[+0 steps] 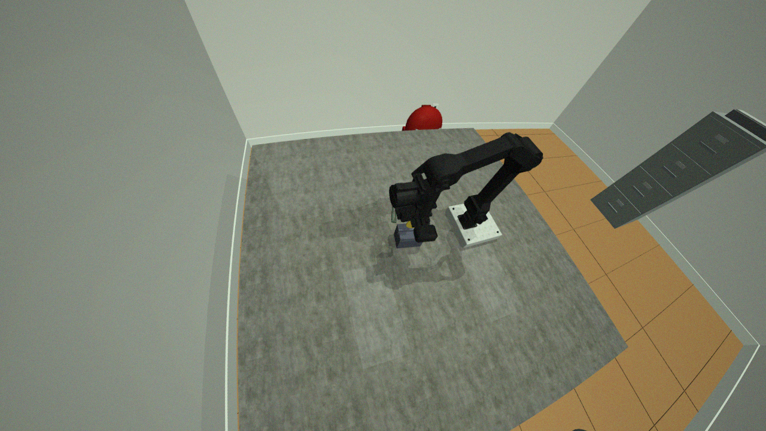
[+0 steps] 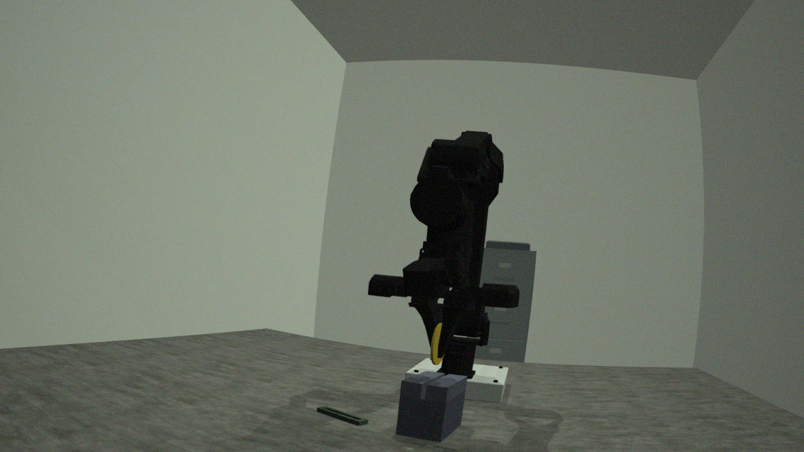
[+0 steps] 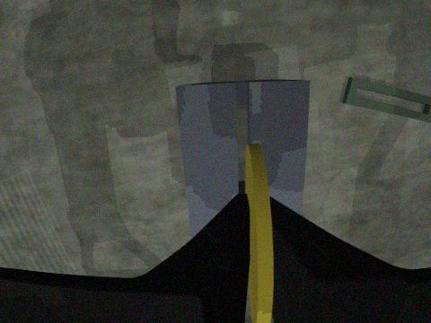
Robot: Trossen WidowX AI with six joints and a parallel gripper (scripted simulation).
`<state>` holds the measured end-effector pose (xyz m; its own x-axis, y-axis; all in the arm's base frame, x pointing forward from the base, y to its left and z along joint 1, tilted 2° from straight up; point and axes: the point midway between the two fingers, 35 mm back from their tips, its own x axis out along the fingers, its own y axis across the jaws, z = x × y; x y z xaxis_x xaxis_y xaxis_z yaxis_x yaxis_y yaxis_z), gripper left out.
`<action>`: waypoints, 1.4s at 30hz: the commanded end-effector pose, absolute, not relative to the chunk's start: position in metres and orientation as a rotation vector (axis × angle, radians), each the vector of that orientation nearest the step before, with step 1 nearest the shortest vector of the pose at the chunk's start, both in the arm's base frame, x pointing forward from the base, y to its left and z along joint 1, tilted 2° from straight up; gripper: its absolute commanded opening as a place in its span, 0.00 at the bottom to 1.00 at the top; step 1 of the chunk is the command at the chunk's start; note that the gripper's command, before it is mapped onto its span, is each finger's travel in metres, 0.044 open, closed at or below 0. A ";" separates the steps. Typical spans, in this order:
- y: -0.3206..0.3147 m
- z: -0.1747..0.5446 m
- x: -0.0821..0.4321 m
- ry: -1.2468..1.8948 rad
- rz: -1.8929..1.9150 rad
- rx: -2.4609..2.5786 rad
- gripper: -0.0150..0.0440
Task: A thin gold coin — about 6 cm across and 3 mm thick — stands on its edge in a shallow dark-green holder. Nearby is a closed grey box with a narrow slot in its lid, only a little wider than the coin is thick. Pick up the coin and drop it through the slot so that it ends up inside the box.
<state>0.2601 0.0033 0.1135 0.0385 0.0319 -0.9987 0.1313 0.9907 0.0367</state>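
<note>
The gold coin is on edge, held between the fingertips of my gripper. My gripper is shut on it, above the grey box. The grey box stands on the floor. Its slot runs up and down in the wrist view; the coin looks roughly in line with it, leaning slightly and a little to its right. A gap shows between coin and lid in the exterior view. The dark-green holder is empty, beside the box.
The white base plate of the arm stands behind the box in the exterior view. A grey filing cabinet and a red round object are farther off.
</note>
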 end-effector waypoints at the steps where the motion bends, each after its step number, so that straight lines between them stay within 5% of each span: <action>1: 0.004 0.114 0.260 1.532 -0.074 0.129 0.25; 42: 0.005 0.098 0.259 1.533 -0.080 0.135 0.25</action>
<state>0.2594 0.0051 0.1004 0.0417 0.0321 -0.9986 0.1333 0.9904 0.0374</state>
